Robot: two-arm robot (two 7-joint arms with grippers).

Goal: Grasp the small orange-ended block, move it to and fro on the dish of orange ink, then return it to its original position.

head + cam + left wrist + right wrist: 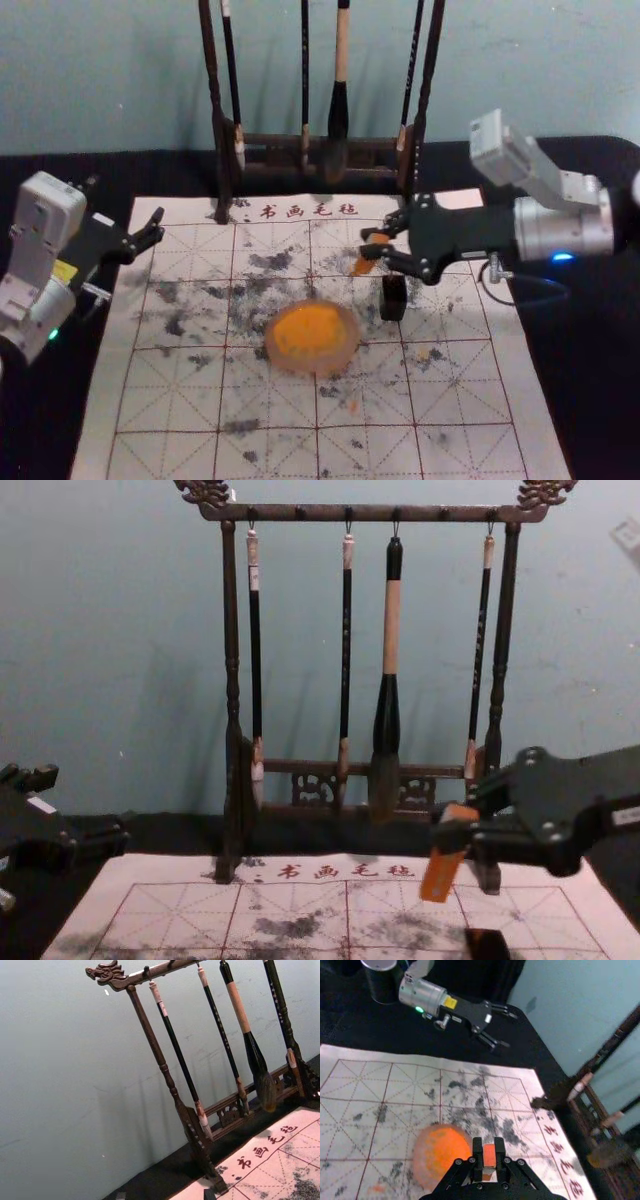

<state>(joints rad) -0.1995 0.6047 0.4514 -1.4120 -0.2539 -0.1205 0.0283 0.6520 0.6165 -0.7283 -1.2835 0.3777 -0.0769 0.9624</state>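
Observation:
In the head view, my right gripper is shut on the orange block, holding it tilted above the mat, behind and to the right of the dish of orange ink. A small black block stands on the mat just nearer than that gripper. The right wrist view has the orange block pinched between the pads of my right gripper. My left gripper is parked open at the mat's left edge; its fingertips just enter the left wrist view.
A dark wooden rack with several hanging brushes stands at the mat's far edge, close behind the right gripper. The gridded mat has grey ink stains and stretches toward the near side. A wall rises behind the rack.

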